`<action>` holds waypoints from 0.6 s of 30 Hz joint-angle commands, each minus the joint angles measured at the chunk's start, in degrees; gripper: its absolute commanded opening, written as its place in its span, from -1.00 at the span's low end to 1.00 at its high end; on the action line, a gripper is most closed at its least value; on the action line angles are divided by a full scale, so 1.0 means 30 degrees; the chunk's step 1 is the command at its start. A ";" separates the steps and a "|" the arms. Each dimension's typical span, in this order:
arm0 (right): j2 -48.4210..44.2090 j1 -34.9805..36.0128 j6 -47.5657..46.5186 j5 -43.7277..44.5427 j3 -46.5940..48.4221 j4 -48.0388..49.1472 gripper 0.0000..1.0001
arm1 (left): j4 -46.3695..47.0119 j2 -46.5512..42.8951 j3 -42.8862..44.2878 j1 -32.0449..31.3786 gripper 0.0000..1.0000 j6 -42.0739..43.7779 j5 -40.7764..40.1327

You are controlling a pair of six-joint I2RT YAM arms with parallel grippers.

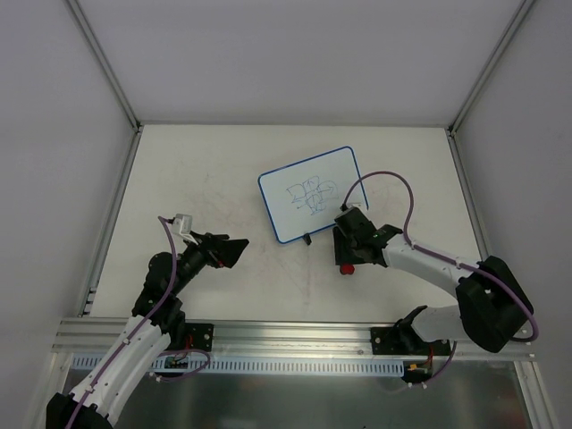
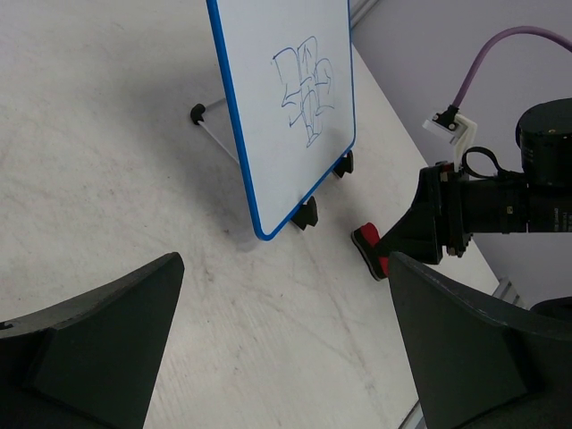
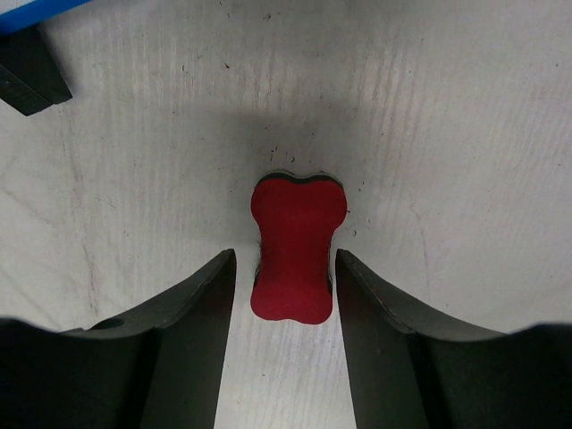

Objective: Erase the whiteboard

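right gripper (image 3: 286, 257) astride eraser (image 3: 298, 214), slim side gaps

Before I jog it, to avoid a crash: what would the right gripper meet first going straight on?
Likely the red bone-shaped eraser, lying between the open fingers of the right gripper on the table; depth unclear.

You've got a small red bone-shaped foam eraser (image 3: 295, 259) lying flat on the off-white scuffed tabletop (image 1: 223, 170), right of centre, towards the near side. A thin black layer shows under its red face. The tabletop carries faint grey smudges and scratches. Plain white enclosure walls (image 1: 295, 54) stand on three sides, joined by grey metal corner posts (image 1: 103, 58). A slotted aluminium rail (image 1: 295, 335) runs along the near edge.
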 commanded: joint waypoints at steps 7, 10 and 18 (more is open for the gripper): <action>0.1046 0.0331 -0.0009 0.1144 0.0639 0.0390 -0.03 | 0.0496 -0.0387 -0.0680 -0.0171 0.98 0.0635 0.0470; 0.1046 0.0331 0.0021 0.1495 0.0580 0.0390 -0.14 | 0.0496 -0.0329 -0.0709 -0.0171 0.98 0.0606 0.0441; 0.1250 0.0331 0.0050 0.1701 0.0639 0.0390 -0.30 | 0.0496 -0.0562 -0.0826 -0.0142 0.98 0.0518 0.0528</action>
